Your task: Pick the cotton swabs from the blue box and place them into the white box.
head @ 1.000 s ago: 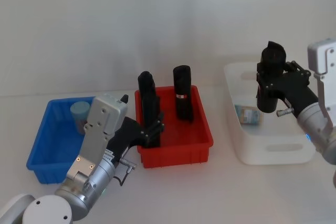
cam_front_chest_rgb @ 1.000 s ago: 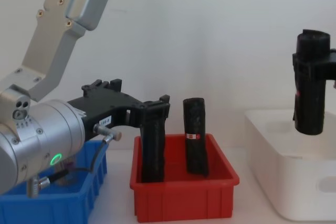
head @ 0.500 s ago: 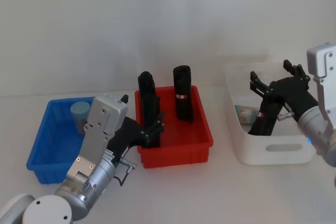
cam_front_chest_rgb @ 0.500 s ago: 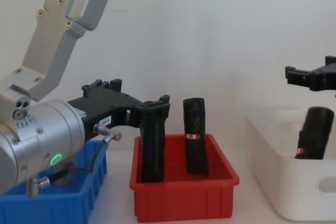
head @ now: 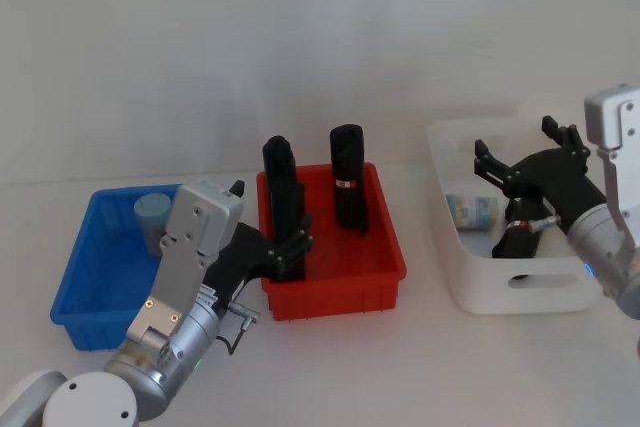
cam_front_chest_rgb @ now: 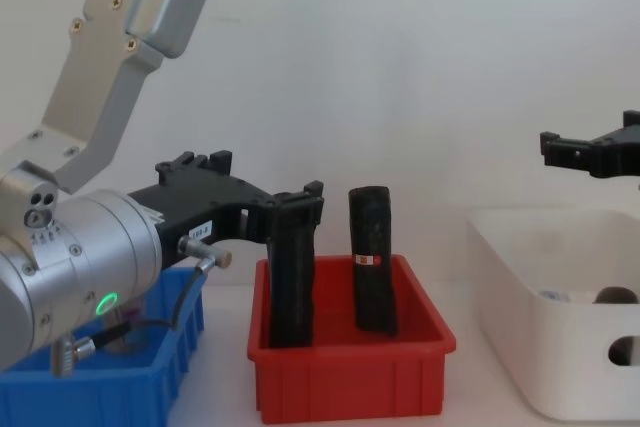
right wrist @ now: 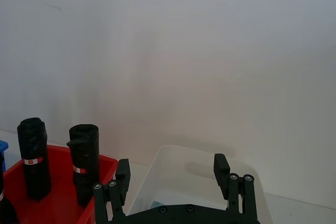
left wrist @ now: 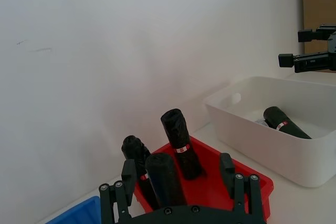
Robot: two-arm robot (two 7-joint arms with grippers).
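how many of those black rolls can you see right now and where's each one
4. Three black rolls stand upright in the red bin: two beside the left gripper, one at the back right. The fourth lies in the white box. Others may be hidden.

Right hand (head: 522, 150): a second ago it grips a black roll upright above the white box (head: 470, 287); now its fingers are spread wide and nothing sits between them. It hangs above the box's near right part, with its fingers pointing toward the rear wall.

Black roll (head: 519, 238): half a second ago it leans tilted inside the box, just below the opened hand. Now it lies flat on the box floor, barely topping the rim in the chest view (cam_front_chest_rgb: 612, 296). It lies just beside a cotton swab jar (head: 470, 212) in the box.
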